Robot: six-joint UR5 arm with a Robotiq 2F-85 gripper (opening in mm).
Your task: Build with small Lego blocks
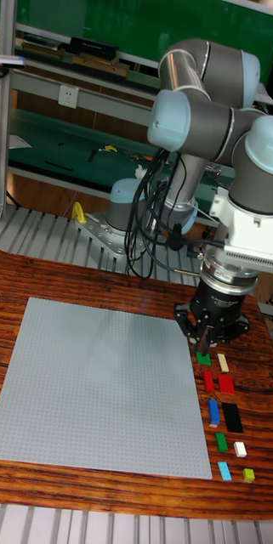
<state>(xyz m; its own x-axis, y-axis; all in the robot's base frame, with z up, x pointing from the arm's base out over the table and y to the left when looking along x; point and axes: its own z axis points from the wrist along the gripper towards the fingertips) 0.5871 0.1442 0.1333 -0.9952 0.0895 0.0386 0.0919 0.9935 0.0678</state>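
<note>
Two rows of loose Lego blocks (pixel 224 412) just below gripper (pixel 202 343); green block (pixel 204 359) at fingertips; baseplate (pixel 102 387) alongside. Jaw opening: cannot tell.

You have the baseplate (pixel 102 387) lying flat on the table (pixel 8 263), filling its left and middle. To the right of the baseplate, near its right edge, the loose bricks (pixel 224 412) lie on the table in two short columns running from back to front — one column just beside the plate's edge, the other further right. The gripper (pixel 206 340) hangs over the back end of those columns, its fingertips right at the rearmost brick (pixel 204 359) of the left column; you cannot tell whether they touch it. Behind the table stands the arm's base (pixel 123 217), and further back a workbench (pixel 76 127).
</note>
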